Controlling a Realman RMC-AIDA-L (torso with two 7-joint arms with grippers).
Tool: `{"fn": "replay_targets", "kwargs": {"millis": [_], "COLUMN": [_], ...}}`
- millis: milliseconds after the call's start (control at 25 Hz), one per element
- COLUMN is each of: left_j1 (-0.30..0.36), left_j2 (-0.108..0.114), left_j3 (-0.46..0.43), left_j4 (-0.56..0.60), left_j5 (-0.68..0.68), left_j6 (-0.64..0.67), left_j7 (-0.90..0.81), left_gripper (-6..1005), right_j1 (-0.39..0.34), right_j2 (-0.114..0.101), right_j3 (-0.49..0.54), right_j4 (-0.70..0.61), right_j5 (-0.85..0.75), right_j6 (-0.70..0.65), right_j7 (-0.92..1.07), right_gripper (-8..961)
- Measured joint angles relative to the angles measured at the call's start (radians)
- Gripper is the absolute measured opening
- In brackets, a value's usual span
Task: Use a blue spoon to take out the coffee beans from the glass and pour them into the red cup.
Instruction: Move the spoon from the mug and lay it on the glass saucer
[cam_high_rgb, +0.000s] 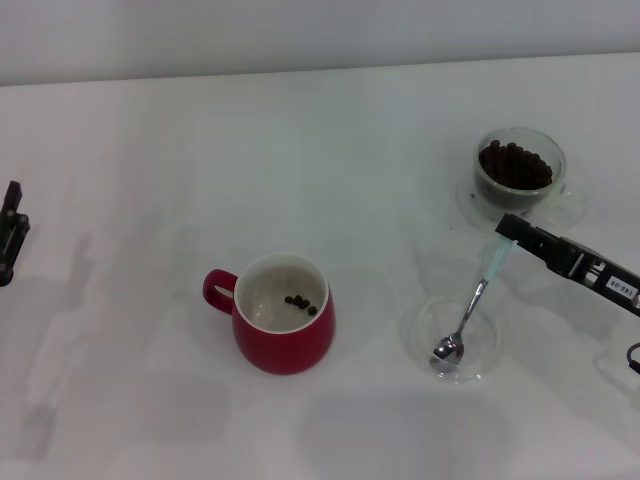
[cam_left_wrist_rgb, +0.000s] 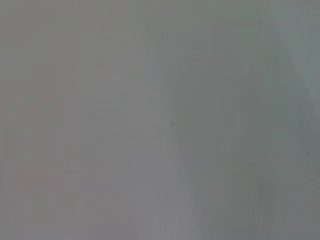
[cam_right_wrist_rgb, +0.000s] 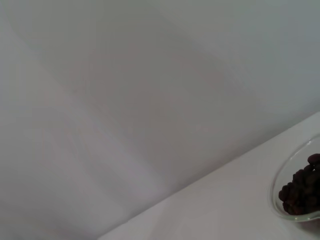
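Note:
The red cup stands mid-table with its handle toward my left side, and four coffee beans lie on its white bottom. At the far right stands the glass on its clear saucer, holding a heap of coffee beans. The right wrist view catches the glass rim and its beans at the edge. My right gripper is shut on the pale handle end of the blue spoon. The spoon slants down, its metal bowl resting empty in a flat clear dish. My left gripper is parked at the far left edge.
The flat clear dish sits in front of the glass, to the right of the red cup. White tabletop runs between the cup and the left arm. The left wrist view shows only a plain grey surface.

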Motion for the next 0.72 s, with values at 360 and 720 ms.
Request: {"fn": "replay_targets", "kwargs": {"millis": [360,720], "left_j1": [0.0,-0.001], "left_j2": [0.0,-0.001], "left_j3": [0.0,0.001], "left_j4": [0.0,0.0], "left_j5": [-0.001,0.0], "left_j6": [0.0,0.0], "left_j7": [0.0,0.0], "left_gripper": [682,682], "right_j1": [0.002,0.005], "right_j2": [0.0,0.0], "right_j3": [-0.001,-0.001], "right_j4": [0.0,0.0], "right_j5": [0.001,0.001], "right_j6": [-0.02,-0.039], "right_j7": [0.001,0.001], "right_gripper": [228,230]}}
